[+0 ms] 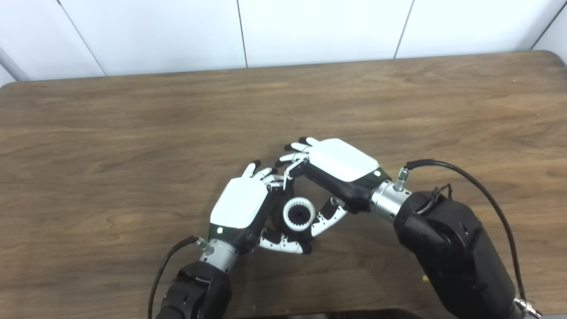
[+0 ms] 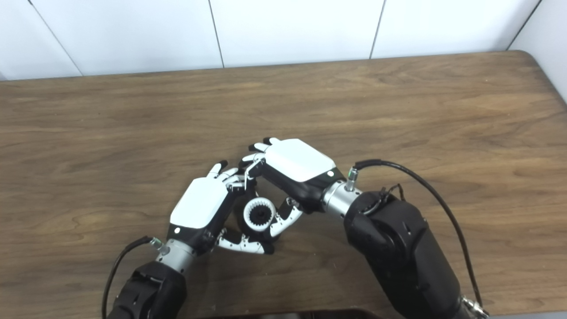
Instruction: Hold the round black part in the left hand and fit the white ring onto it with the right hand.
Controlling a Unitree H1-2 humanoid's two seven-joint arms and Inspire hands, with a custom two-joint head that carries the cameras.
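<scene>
My left hand (image 1: 241,204) is shut on the round black part (image 1: 278,218), holding it just above the wooden table (image 1: 133,146) with its fingers curled under and around it. The white ring (image 1: 299,214), toothed on its inside, sits against the face of the black part. It also shows in the right eye view (image 2: 259,214). My right hand (image 1: 339,166) comes in from the right. Its thumb presses the ring's right edge and its fingers reach over the top, meeting the left hand's fingers. Most of the black part is hidden by the ring and both hands.
Black cables loop from both wrists, the right one (image 1: 465,177) arching above the forearm. A white panelled wall (image 1: 310,26) stands behind the table's far edge. The table's near edge is at the bottom of the picture.
</scene>
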